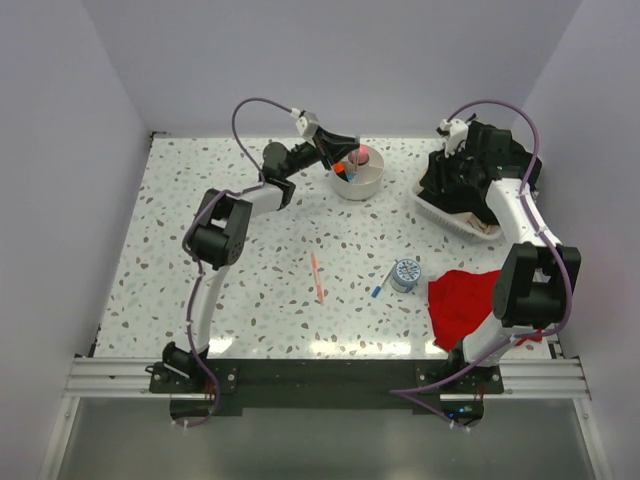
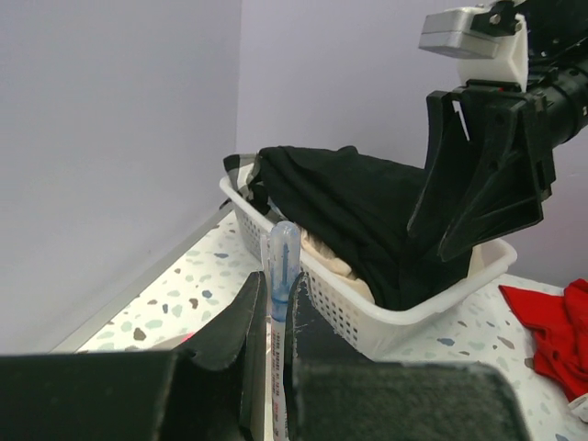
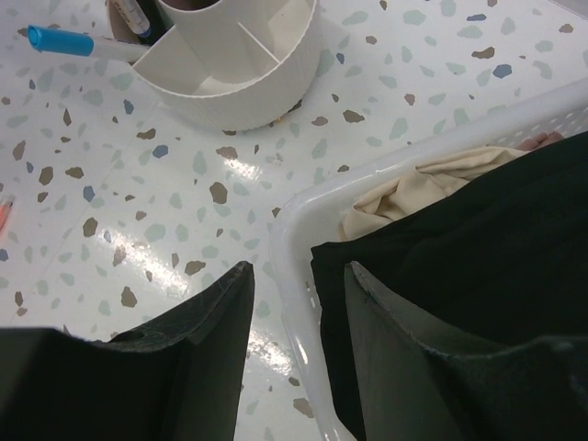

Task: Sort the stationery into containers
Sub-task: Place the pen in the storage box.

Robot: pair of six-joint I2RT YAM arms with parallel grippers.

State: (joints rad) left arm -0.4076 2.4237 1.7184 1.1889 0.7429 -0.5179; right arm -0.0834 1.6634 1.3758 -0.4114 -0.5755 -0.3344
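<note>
The round white divided bowl (image 1: 372,185) stands at the back middle, with a pink-topped item (image 1: 363,157) and an orange-and-black one (image 1: 343,171) in it. My left gripper (image 1: 346,160) hovers at the bowl's left rim. It is shut on a slim blue-and-white pen (image 2: 280,266), which stands upright between the fingers (image 2: 274,287). A thin pink pen (image 1: 316,277) and a small blue pen (image 1: 377,291) lie on the table. My right gripper (image 3: 299,268) is open, its fingers either side of the white basket's rim (image 3: 292,220). The bowl (image 3: 230,83) lies beyond it.
The white slatted basket (image 1: 452,217) of black cloth (image 2: 358,211) sits back right, and the right gripper (image 2: 478,193) looms over it. A red cloth (image 1: 462,300) lies front right. A small round grey-blue object (image 1: 405,275) sits beside the blue pen. Walls close in on three sides.
</note>
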